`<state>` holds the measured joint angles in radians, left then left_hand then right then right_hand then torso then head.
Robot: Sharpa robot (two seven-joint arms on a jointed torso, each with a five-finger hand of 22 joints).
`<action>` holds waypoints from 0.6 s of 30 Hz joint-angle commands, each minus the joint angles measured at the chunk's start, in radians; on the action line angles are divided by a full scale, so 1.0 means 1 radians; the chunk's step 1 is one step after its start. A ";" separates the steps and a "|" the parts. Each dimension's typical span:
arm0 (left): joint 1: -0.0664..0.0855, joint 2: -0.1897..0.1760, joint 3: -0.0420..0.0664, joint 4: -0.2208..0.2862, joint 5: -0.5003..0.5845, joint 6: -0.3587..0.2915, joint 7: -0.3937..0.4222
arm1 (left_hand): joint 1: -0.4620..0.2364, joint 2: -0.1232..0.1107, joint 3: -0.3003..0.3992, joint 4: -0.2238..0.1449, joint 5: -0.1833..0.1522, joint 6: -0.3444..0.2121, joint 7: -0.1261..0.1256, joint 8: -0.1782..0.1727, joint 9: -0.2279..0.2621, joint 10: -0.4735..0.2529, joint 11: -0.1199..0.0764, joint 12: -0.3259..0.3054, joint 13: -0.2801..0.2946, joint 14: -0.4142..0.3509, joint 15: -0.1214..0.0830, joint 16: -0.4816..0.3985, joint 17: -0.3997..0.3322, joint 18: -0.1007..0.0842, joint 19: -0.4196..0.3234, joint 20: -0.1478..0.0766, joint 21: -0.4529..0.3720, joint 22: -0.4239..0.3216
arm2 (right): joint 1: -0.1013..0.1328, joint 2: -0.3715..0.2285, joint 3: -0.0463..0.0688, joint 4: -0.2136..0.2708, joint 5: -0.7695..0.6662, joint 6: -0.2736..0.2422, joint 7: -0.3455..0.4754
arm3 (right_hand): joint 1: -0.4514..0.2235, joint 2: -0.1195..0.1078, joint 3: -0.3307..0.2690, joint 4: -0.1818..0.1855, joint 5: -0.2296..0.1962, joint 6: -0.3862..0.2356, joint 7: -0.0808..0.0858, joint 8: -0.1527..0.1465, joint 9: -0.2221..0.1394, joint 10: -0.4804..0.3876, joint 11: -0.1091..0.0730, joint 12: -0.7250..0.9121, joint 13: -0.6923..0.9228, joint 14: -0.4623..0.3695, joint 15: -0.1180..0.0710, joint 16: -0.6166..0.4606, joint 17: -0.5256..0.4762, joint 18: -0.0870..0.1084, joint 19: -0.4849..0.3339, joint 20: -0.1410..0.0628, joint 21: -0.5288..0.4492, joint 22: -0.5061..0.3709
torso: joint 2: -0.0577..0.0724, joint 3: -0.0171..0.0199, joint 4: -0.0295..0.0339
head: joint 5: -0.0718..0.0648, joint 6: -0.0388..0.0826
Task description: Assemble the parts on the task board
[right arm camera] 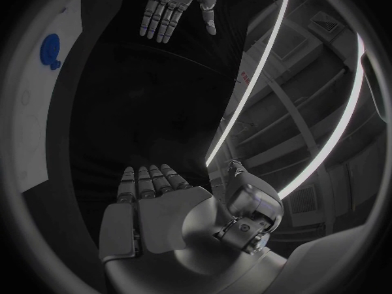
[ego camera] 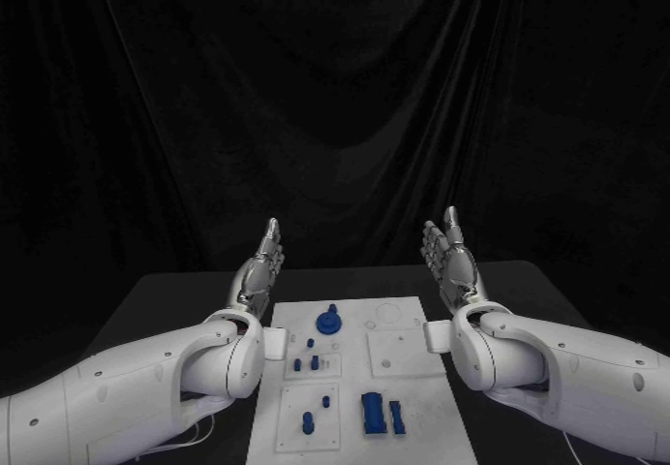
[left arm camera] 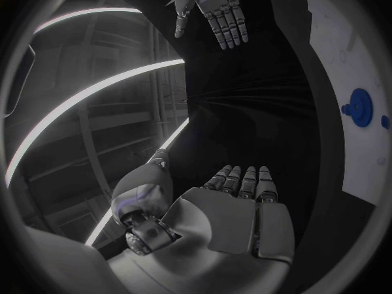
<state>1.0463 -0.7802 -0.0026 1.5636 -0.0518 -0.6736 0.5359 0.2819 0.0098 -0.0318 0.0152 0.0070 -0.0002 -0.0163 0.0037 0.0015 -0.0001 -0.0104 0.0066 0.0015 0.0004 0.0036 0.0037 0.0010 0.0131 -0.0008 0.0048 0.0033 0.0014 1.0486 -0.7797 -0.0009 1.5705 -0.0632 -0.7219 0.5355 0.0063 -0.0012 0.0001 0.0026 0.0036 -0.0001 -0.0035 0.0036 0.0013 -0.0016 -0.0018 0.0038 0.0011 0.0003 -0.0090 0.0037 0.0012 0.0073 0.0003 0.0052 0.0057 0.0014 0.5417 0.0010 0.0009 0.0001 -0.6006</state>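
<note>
The white task board (ego camera: 405, 383) lies in the middle of the black table, and its edge shows as task board (left arm camera: 343, 65) and task board (right arm camera: 49, 111) in the wrist views. On it stand a round blue gear-like part (ego camera: 328, 321), small blue pegs (ego camera: 313, 363), a blue peg (ego camera: 307, 421) and a larger blue block (ego camera: 373, 412) with a slim piece beside it. The gear-like part (left arm camera: 359, 107) shows again as part (right arm camera: 51, 48). My left hand (ego camera: 261, 267) is raised flat at the board's left, fingers straight, holding nothing. My right hand (ego camera: 452, 260) mirrors it at the right, also empty.
The black table (ego camera: 182, 291) extends on both sides of the board, with a dark curtain behind it. Both white forearms flank the board's near half. Each wrist view shows the opposite hand, right hand (left arm camera: 214, 10) and left hand (right arm camera: 170, 3), held up flat.
</note>
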 commanded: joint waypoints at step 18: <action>0.004 0.000 0.003 0.006 0.052 -0.096 -0.016 | -0.282 -0.010 0.032 -0.015 -0.007 0.000 0.016 -0.004 -0.001 0.000 0.010 -0.007 -0.001 0.000 -0.004 -0.004 -0.001 -0.013 0.001 -0.005 -0.003 -0.001 | 0.001 0.000 0.001 0.000 0.063 -0.048 -0.016 | -0.006 0.001 0.000 -0.003 -0.004 0.000 0.004 -0.004 -0.001 0.002 0.002 -0.004 -0.001 0.000 0.009 -0.004 -0.001 -0.007 0.000 -0.005 -0.006 -0.001 | 0.003 -0.0010 -0.0009 | 0.000 0.001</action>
<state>1.0466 -0.7807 -0.0015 1.5674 -0.0080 -0.7551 0.5120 0.0193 0.0001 -0.0035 0.0000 0.0035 0.0002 -0.0070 0.0038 0.0014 0.0033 -0.0070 0.0066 0.0009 0.0004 0.0037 0.0037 0.0014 0.0135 -0.0008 0.0049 0.0033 0.0016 1.0486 -0.7798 -0.0011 1.5696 -0.0032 -0.7549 0.5294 0.0064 -0.0012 0.0001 0.0026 0.0036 -0.0001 -0.0035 0.0036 0.0013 -0.0016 -0.0017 0.0039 0.0012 0.0002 -0.0089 0.0037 0.0013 0.0074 0.0003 0.0053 0.0057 0.0015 0.5442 -0.0001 0.0000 0.0002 -0.5999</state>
